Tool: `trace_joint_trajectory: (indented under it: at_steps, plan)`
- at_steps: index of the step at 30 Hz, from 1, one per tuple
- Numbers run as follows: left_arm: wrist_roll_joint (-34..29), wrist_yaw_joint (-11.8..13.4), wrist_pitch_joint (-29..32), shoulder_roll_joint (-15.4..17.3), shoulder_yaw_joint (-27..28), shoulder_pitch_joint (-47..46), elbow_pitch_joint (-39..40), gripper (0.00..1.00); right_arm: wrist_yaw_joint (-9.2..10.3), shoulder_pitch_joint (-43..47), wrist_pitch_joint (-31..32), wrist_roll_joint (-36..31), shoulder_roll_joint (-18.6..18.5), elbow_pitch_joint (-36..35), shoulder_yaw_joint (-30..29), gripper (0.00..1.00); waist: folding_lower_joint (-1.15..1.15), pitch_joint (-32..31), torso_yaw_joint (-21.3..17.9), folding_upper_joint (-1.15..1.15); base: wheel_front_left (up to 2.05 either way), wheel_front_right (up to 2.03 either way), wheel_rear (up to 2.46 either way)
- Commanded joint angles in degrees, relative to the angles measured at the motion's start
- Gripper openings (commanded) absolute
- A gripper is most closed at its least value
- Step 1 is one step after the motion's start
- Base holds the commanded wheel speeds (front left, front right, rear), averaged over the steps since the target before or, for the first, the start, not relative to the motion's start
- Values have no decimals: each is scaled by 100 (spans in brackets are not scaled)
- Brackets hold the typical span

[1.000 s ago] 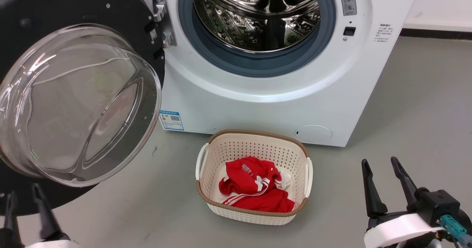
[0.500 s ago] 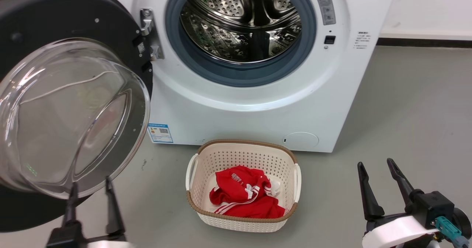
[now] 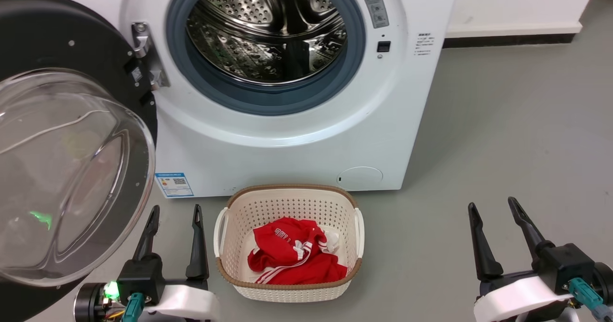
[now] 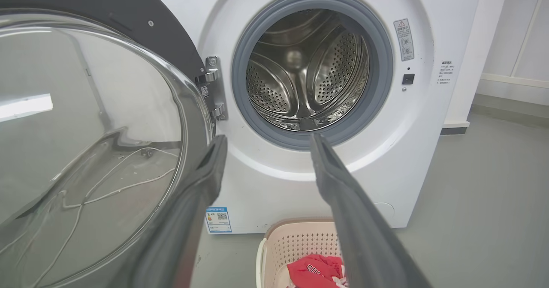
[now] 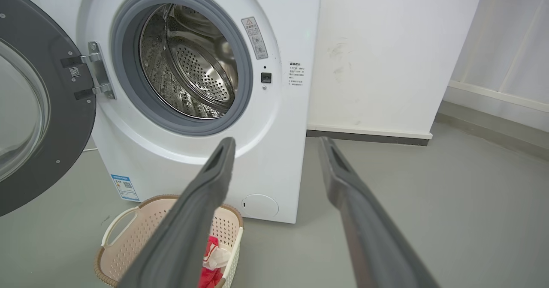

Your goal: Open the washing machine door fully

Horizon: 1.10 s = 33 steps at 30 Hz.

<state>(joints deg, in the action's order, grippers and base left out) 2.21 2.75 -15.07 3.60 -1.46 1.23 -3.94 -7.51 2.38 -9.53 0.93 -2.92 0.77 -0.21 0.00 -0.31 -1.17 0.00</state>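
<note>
Washing machine door [image 3: 72, 168] is hanging wide open on my left, glass bowl facing me, metal hinge [image 3: 143, 56] tying it to the washing machine [image 3: 287, 154]. Steel drum [image 3: 268, 29] is showing fully. My left fingers [image 3: 197, 245] are hovering spread apart and empty, just beside the door's lower edge. My right fingers [image 3: 481, 245] are sitting parted too, gripping nothing — well off to the right over the floor [image 3: 503, 135]. Basket [image 3: 287, 195] with a red garment [image 3: 292, 252] is sitting between them.

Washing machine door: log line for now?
washing machine door wide open | left gripper open, empty | right gripper open, empty
</note>
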Motion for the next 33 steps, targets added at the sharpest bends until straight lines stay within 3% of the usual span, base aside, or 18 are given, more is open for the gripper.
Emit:
trace_joint_trajectory:
  at_steps: [1,29,30,33]
  plan:
    - [-53,12,-14,27,-7,-86,-28,100,4,66,8,-50,8,-51,8,100,0,16,-64,0,0,0,0]
    - [99,78,-14,-3,83,-44,-84,100,4,47,7,133,8,-10,61,100,0,75,-59,0,0,0,0]
    - [98,76,0,-4,72,-53,-79,0,0,35,24,112,0,-16,58,0,0,76,-58,0,0,0,0]
    - [115,73,14,-20,66,16,-234,0,0,83,25,123,1,128,71,0,0,76,-57,0,0,0,0]
